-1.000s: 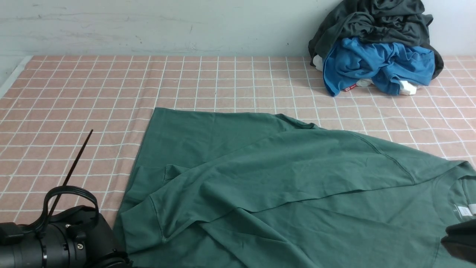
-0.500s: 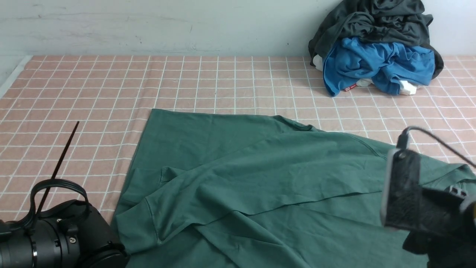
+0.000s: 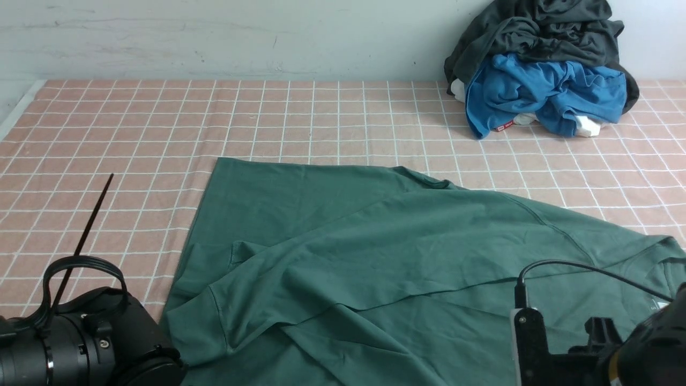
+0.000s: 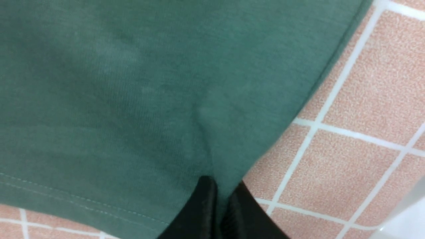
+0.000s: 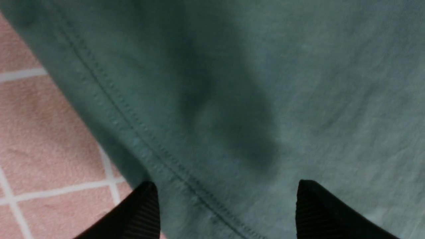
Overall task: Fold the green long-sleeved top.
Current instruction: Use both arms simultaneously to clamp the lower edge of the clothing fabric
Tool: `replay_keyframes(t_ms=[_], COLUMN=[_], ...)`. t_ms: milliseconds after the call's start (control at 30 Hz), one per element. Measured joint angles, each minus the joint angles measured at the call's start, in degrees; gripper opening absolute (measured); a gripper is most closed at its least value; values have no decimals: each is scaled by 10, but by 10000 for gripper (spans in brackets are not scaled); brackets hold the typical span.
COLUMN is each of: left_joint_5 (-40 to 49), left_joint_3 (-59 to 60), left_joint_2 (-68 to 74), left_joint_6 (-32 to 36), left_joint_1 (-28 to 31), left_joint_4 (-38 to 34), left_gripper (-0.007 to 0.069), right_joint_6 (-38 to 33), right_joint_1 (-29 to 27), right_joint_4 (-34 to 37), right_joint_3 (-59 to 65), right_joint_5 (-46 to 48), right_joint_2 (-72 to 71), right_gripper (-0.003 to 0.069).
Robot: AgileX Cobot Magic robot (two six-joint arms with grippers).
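The green long-sleeved top (image 3: 375,257) lies spread and partly folded over on the pink checked cloth (image 3: 321,118), a sleeve crossing its body. My left arm (image 3: 80,343) sits at the near left corner; in the left wrist view its gripper (image 4: 220,187) is shut on the top (image 4: 132,83) close to a stitched hem and corner. My right arm (image 3: 589,354) hangs low at the near right. Its gripper (image 5: 227,186) stands open just over the top (image 5: 265,83), straddling a seam near the fabric's edge, with nothing pinched.
A heap of clothes sits at the back right against the wall: a dark grey garment (image 3: 541,32) over a bright blue one (image 3: 541,94). A thin black rod (image 3: 86,230) sticks up from my left arm. Bare checked cloth fills the far left.
My right arm dropped lower at the right, toward the near edge. My left arm slid slightly left, taking the top's near left side with it.
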Motion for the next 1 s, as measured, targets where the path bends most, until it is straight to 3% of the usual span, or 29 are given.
replay_keyframes(t_ms=[400, 1000], left_joint_5=[-2, -13], left_joint_3=[0, 0], left_joint_2=[0, 0], left_joint_6=[0, -11], left_joint_1=[0, 0], left_joint_4=[-2, -2], left_gripper=[6, 6], right_joint_6=[-1, 52], right_joint_1=[0, 4], right_joint_4=[4, -85], right_joint_3=[30, 48], right_joint_5=[24, -14], right_joint_2=[3, -10], right_gripper=[474, 474])
